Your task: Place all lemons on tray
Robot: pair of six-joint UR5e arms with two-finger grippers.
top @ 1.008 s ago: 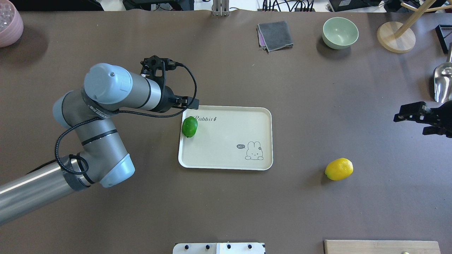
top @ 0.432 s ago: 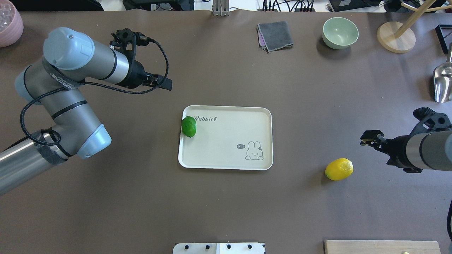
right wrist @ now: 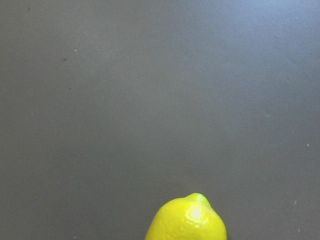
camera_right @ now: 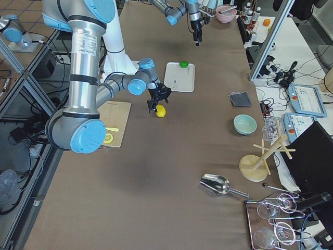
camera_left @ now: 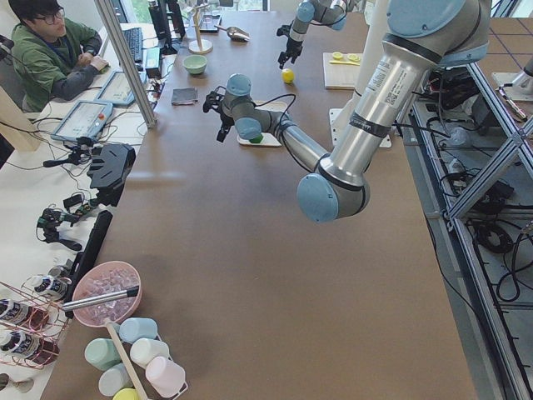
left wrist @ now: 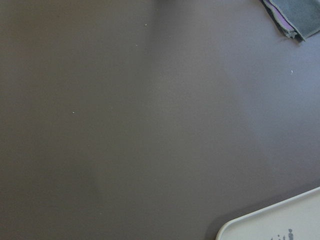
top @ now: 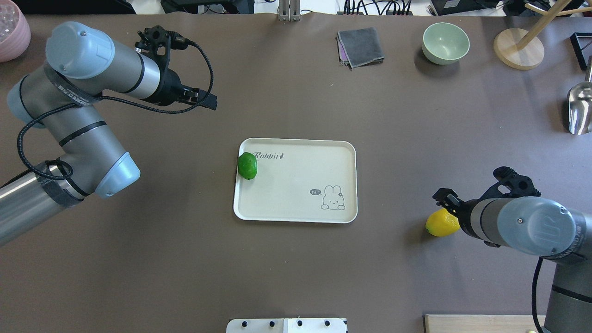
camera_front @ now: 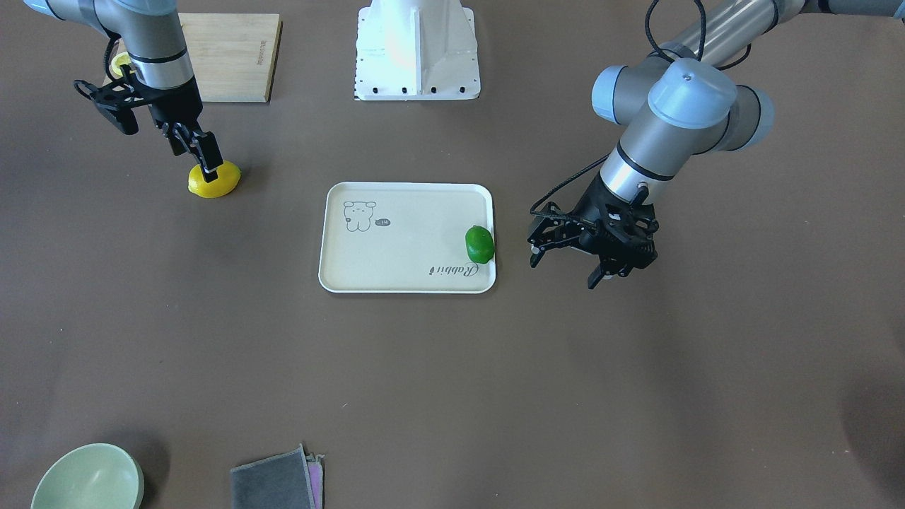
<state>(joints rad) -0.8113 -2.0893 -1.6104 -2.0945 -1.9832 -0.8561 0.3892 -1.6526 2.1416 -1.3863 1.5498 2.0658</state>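
Note:
The green lemon [top: 247, 165] lies on the cream tray [top: 296, 194], against its left rim; it also shows in the front view [camera_front: 479, 244]. The yellow lemon [top: 440, 224] lies on the table right of the tray [camera_front: 403, 247], off it. My right gripper [top: 447, 200] hangs open just over the yellow lemon [camera_front: 213, 182], which fills the lower edge of the right wrist view [right wrist: 187, 221]. My left gripper [top: 206, 99] is open and empty, up and left of the tray, above bare table.
A grey cloth [top: 360, 46], a green bowl [top: 445, 42], a wooden stand [top: 518, 48] and a metal scoop [top: 580, 108] sit at the back right. A pink bowl [top: 11, 30] is at the back left. A wooden cutting board [camera_front: 219, 56] lies near the robot base [camera_front: 417, 49].
My left gripper has drawn back up and left from the tray, leaving the green lemon on it. My right arm has swung in and come over the yellow lemon.

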